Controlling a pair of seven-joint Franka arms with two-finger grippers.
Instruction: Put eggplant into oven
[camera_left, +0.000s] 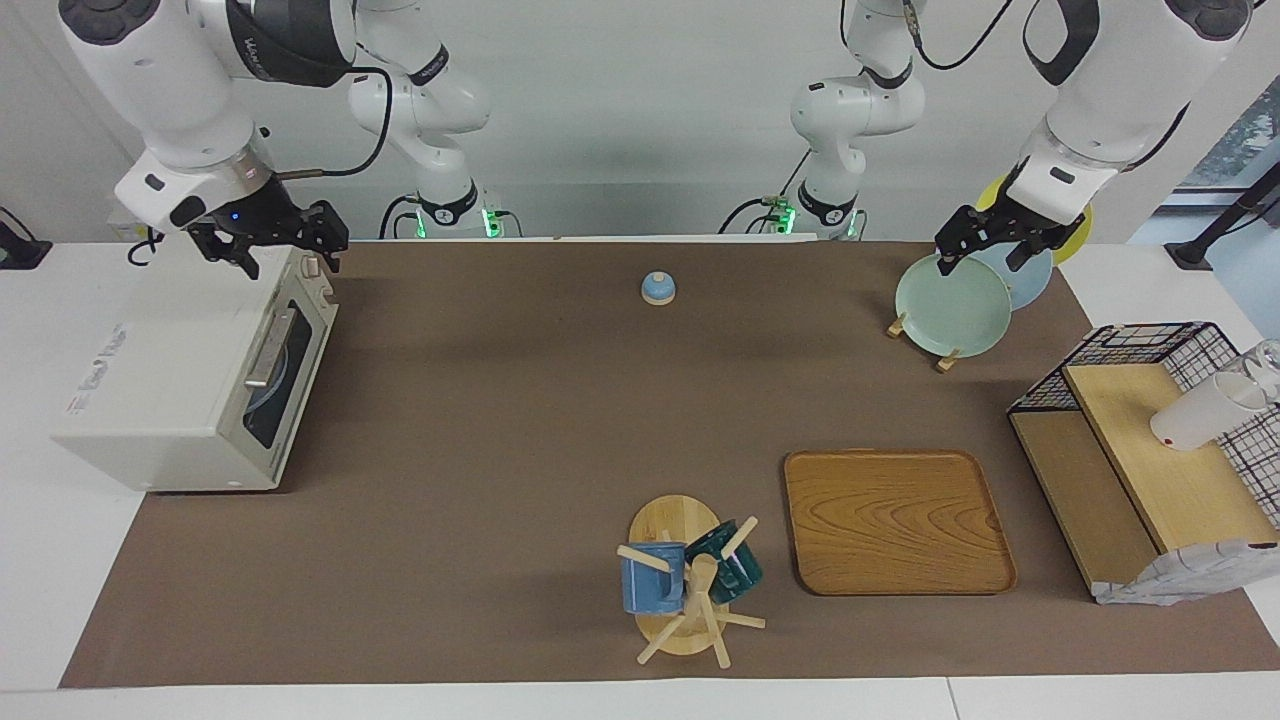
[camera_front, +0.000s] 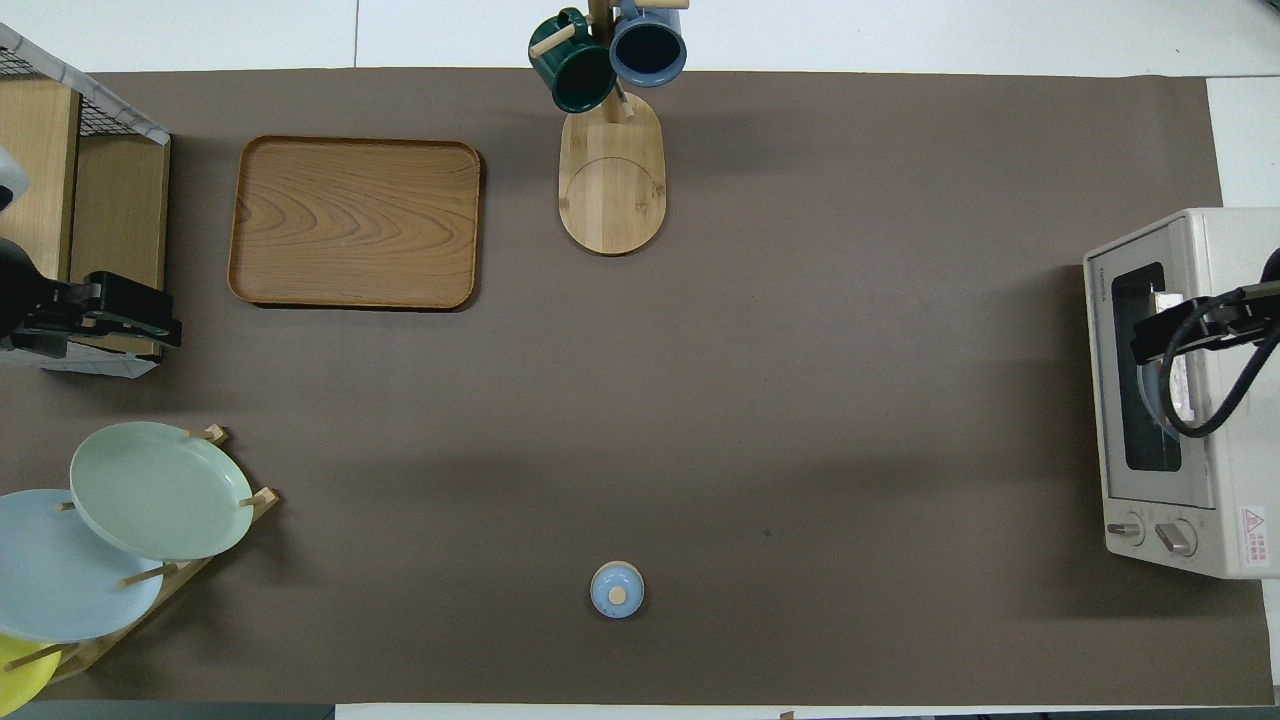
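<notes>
- Starting at the right arm's end of the table (camera_left: 500, 420), the right gripper (camera_left: 285, 250) is seen hovering over the top front corner of the oven (camera_left: 160, 400). Its fingers are spread and nothing is held between them.
- The oven's glass door (camera_left: 285, 375) is shut, with the bar handle lying flat against it.
- The eggplant cannot be found anywhere on the table. A pale bluish round shape is made out through the glass, but whether the eggplant lies inside with it cannot be told.
- A small blue lid (camera_left: 658, 289) sits mid-table near the robots. A mug tree (camera_left: 690, 590) and a wooden tray (camera_left: 895, 520) stand farther from them. None of these is involved.
- The left gripper (camera_left: 985, 250) is held near the wooden shelf and the plate rack, unclenched and empty. This arm is judged to be waiting.
- With the door closed and no eggplant outside, the placing step is judged most likely done.
- Next, the right gripper should be lifted clear of the oven without knocking the door. If the eggplant is in fact not inside, the door would have to be pulled open by its handle first.
</notes>
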